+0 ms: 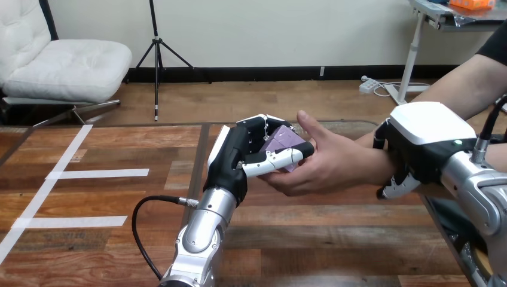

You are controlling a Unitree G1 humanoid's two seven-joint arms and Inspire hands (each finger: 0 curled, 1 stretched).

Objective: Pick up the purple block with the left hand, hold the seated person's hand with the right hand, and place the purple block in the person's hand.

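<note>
The purple block [282, 143] sits between the fingers and thumb of my left hand [239, 156], which is shut on it at the table's middle. The block rests against the palm of the person's hand [326, 161], which reaches in from the right, palm up with the thumb raised. My right hand [412, 149] is on the person's wrist [382, 162], its fingers curled round the wrist from above and a fingertip showing below it.
The wooden table [119, 197] has white tape strips [98, 174] on its left part. The table's right edge runs just below my right arm [478, 191].
</note>
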